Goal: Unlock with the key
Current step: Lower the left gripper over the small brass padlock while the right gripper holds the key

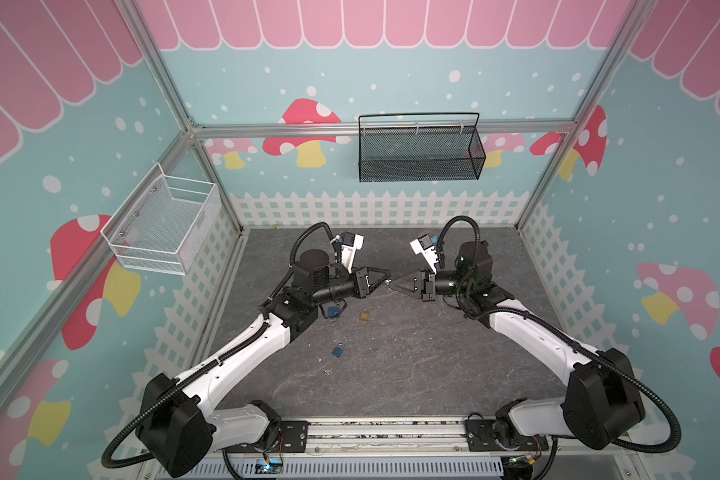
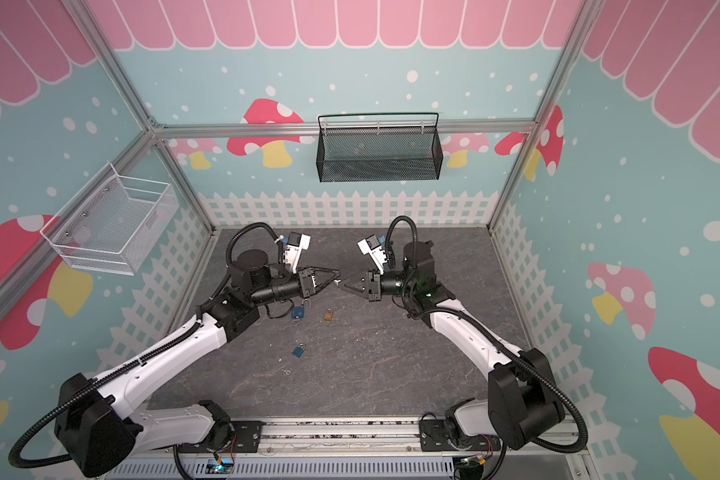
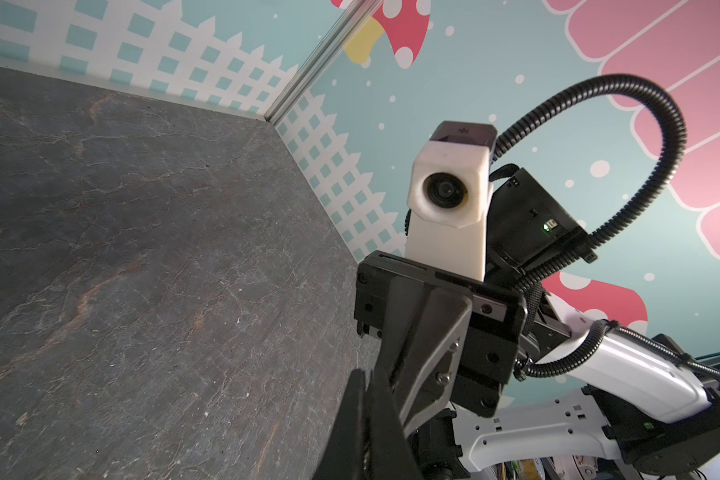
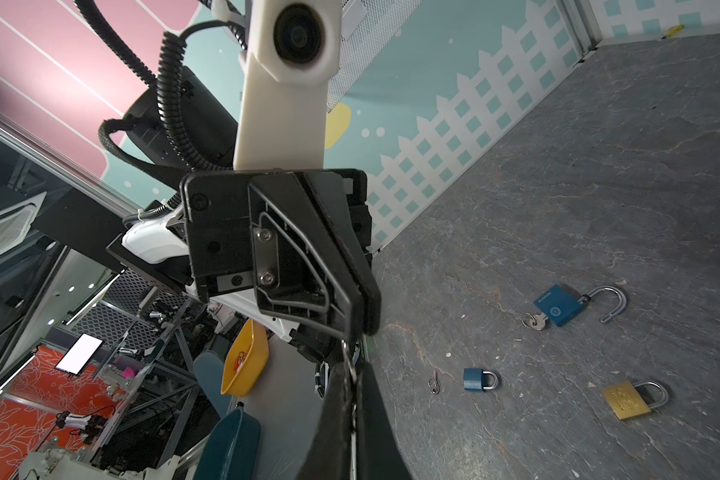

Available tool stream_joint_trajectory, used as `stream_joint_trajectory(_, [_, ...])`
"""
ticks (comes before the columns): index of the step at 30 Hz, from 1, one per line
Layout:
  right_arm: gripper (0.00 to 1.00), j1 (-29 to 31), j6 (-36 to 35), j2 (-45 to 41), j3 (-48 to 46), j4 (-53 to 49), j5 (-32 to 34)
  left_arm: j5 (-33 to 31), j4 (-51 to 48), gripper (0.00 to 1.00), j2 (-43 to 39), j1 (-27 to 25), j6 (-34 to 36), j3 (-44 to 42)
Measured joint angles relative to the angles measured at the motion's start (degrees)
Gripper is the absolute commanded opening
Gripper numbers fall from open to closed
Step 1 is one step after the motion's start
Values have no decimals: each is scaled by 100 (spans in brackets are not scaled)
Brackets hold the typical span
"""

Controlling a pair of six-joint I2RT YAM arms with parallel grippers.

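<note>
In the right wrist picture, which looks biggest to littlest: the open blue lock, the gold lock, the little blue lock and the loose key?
1. open blue padlock
2. gold padlock; its body looks nearly as big, so nearness to the camera may decide
3. small blue padlock
4. loose key

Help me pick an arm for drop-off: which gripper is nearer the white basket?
Left. The left gripper hovers at centre, on the side of the white basket; the right gripper, pinching a key, meets it tip to tip from farther right.
</note>
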Motion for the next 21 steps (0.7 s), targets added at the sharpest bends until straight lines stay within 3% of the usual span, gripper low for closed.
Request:
stream_joint_trajectory(2, [0, 0, -4, -70, -33, 0, 46, -28, 7, 33, -7, 35, -35, -7])
stream_joint_trajectory(4, [0, 0, -50, -219, -155, -42, 173, -127, 22, 38, -61, 101, -87, -66])
stream_joint_trajectory(12, [0, 7, -358, -876, -1158, -584, 1176, -850, 39, 46, -382, 192, -264, -970])
stream_joint_trajectory(21, [0, 63, 28, -979, -2559, -439, 1899, -1967, -1095, 52, 402, -87, 85, -968])
